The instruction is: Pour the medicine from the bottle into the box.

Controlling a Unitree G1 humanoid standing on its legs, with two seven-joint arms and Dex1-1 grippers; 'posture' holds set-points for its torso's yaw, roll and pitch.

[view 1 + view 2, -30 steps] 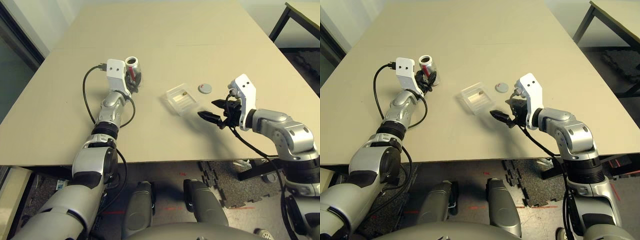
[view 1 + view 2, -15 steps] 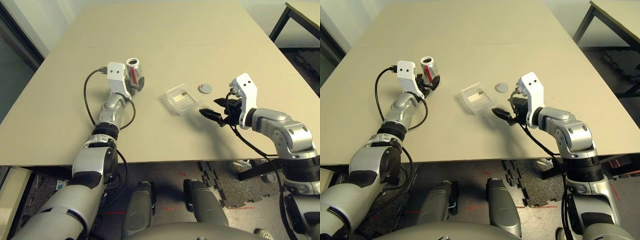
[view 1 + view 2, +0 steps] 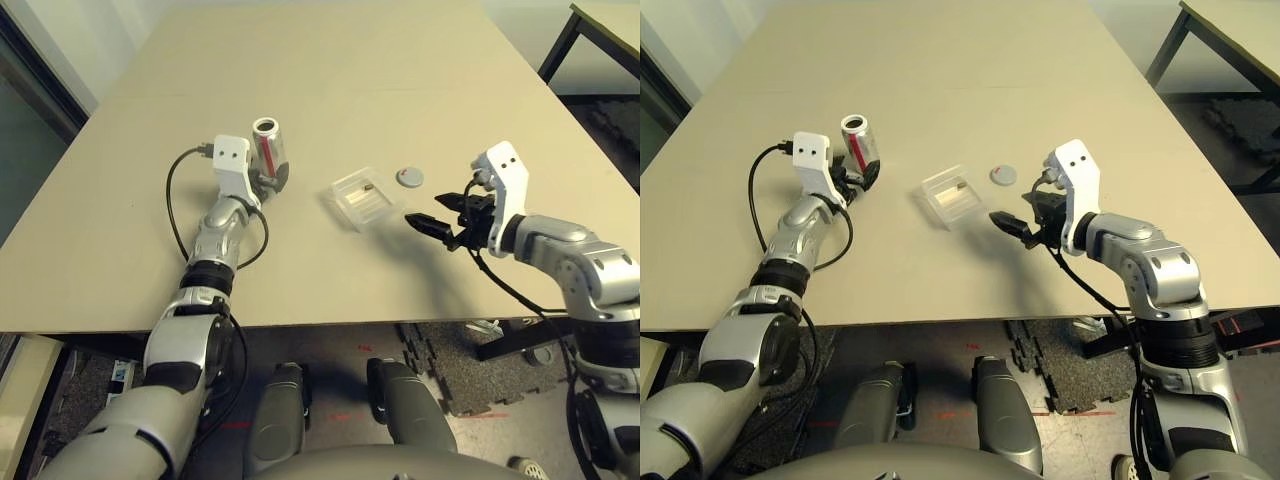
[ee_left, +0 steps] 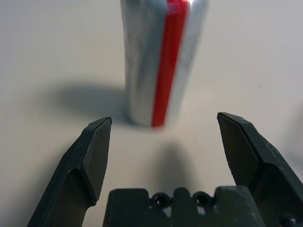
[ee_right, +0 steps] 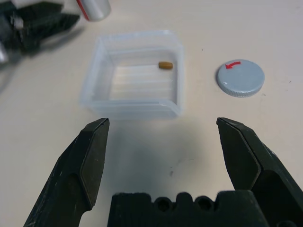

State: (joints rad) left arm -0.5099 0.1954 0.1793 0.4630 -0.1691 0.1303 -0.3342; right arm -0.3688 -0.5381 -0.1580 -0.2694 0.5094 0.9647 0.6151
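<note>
Fingers of the left gripper point(image 4: 163, 127) spread wide, empty; bottle point(image 3: 268, 143) stands upright, mouth up. Right gripper point(image 5: 163, 127) gapes too.

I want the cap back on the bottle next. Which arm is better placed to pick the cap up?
Probably the right. The right claw is open and sits near the cap, which lies flat beside the box on that side. The left claw is open in front of the upright bottle, across the box from the cap.

You get bright, even light and soft shadows on the table point(image 3: 400, 60). The bottle point(image 4: 161, 61) looks blurred close up.
</note>
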